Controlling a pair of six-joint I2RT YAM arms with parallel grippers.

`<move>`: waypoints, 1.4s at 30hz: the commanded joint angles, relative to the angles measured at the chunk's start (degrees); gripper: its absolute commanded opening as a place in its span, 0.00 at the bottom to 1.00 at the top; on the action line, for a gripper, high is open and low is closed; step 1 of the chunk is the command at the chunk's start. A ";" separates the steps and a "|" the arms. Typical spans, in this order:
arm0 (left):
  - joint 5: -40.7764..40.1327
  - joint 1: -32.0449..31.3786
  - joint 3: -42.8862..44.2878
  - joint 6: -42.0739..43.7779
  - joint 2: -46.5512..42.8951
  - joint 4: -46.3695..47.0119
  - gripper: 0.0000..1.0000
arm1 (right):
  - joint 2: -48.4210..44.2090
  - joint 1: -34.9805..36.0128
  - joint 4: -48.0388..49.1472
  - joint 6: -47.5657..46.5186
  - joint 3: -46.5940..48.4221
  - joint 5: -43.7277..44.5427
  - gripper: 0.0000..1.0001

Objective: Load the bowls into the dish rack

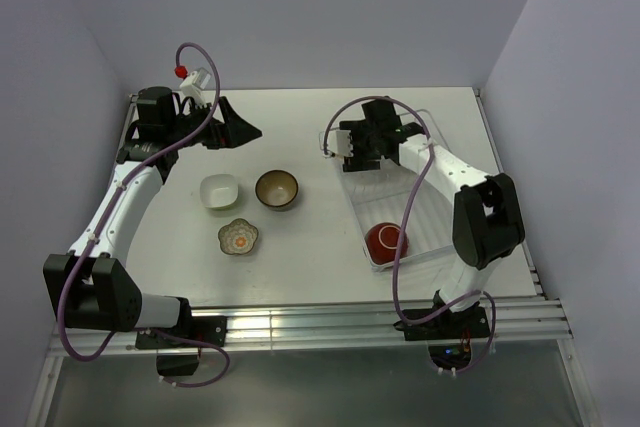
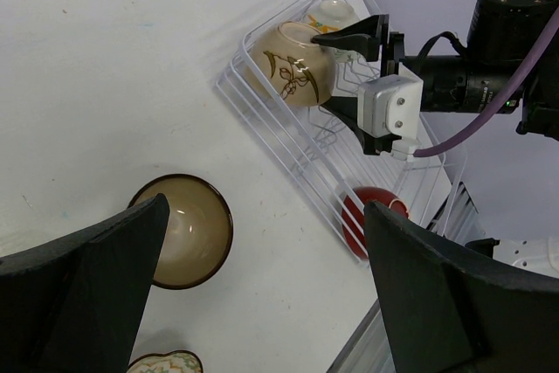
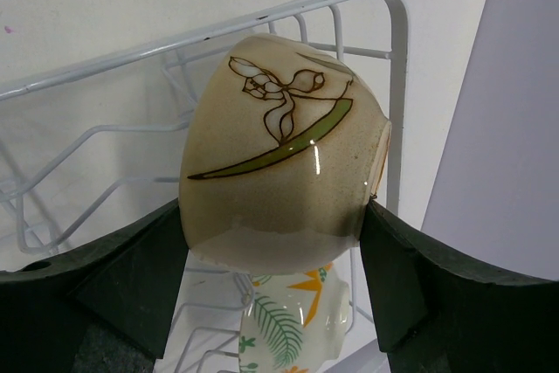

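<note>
The table (image 1: 300, 117) carries the dish rack (image 1: 360, 212) along its right edge, the rack's long axis running from the far edge toward the near edge.

The right hand (image 1: 365, 142) hangs over the far end of that rack, clenched on a tan bowl (image 3: 271, 163) painted with a flower and green stem. Its two fingers press the bowl's opposite sides. The bowl is tipped on its side rather than sitting upright. Directly beneath it, at the rack's far right corner, a cream bowl with orange flowers (image 3: 293, 325) stands among the tines, so the tan bowl probably has to go down just to the near side of it. Whether the tan bowl touches the wires cannot be told.

A red bowl (image 1: 385, 240) sits at the rack's near end, well apart from both.

The left hand (image 1: 232, 127) is released and empty, over the far left part of the table. Three bowls lie toward the near edge from it and left of centre. They are a white squarish bowl (image 1: 220, 190), a dark brown bowl (image 1: 276, 189) just beside it, and a flower-shaped bowl (image 1: 239, 237) nearest the near edge. All three look closer to the left arm than to the right.
</note>
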 commanded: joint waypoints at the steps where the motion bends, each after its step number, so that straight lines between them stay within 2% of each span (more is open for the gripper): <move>1: 1.73 0.24 -0.13 -0.49 -0.81 2.95 0.99 | -5.11 -0.75 7.43 -2.35 0.73 2.53 0.00; 31: 1.64 0.24 -0.48 -0.57 -1.07 2.86 1.00 | -4.06 -1.37 8.57 -9.91 -5.95 5.26 0.01; 32: 1.64 0.24 -0.48 -0.40 -1.07 2.95 1.00 | -3.97 -1.36 8.83 -10.08 -6.22 5.26 0.08; 34: 1.38 0.25 -0.57 -0.31 -1.07 2.77 0.99 | -3.88 -1.36 9.10 -10.00 -6.49 5.35 0.15; 35: 1.29 0.24 -0.57 -0.31 -1.25 2.68 0.99 | -3.80 -1.36 9.19 -10.08 -6.57 5.43 0.24; 37: 1.29 0.33 -0.39 -0.05 -1.16 2.16 1.00 | -3.62 -1.36 9.28 -10.17 -6.84 5.35 0.32; 38: 1.29 0.25 -0.31 -0.05 -1.25 2.16 1.00 | -3.62 -1.36 9.36 -10.34 -6.92 5.26 0.40; 42: 1.29 0.25 -0.13 -0.05 -1.16 2.07 1.00 | -3.88 -1.10 9.19 -11.05 -7.72 5.61 0.58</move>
